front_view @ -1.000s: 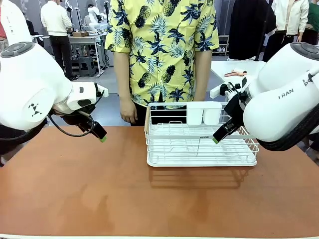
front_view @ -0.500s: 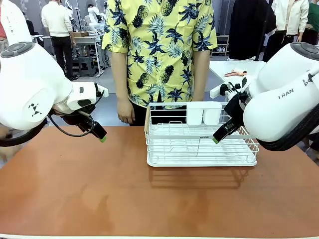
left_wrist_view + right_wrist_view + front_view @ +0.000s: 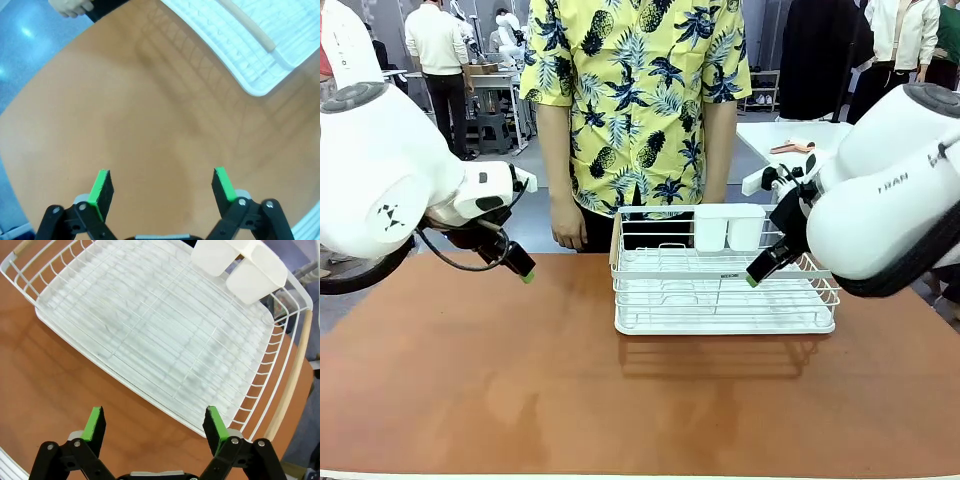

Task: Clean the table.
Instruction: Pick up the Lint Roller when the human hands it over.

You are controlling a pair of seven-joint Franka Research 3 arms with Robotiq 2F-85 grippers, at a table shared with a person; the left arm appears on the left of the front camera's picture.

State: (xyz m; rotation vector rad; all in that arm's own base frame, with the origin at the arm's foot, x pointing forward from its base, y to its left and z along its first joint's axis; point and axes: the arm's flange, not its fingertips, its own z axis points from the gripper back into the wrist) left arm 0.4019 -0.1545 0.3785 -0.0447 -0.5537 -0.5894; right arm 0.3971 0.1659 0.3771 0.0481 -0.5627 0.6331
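Nothing much has moved: the person behind the table has shuffled a little to one side, and both arms hang where they were. On the left, the left gripper (image 3: 524, 273) has its fingers spread wide with nothing between them. The brown table (image 3: 470, 380) lies bare right under it. Off to its right sits a white dish rack (image 3: 720, 305) with two white cups (image 3: 728, 228) at the back. The right gripper (image 3: 753, 279) hangs just above that rack, fingers spread too, holding nothing. I think little is left to do, because the rack is the one thing on the table.
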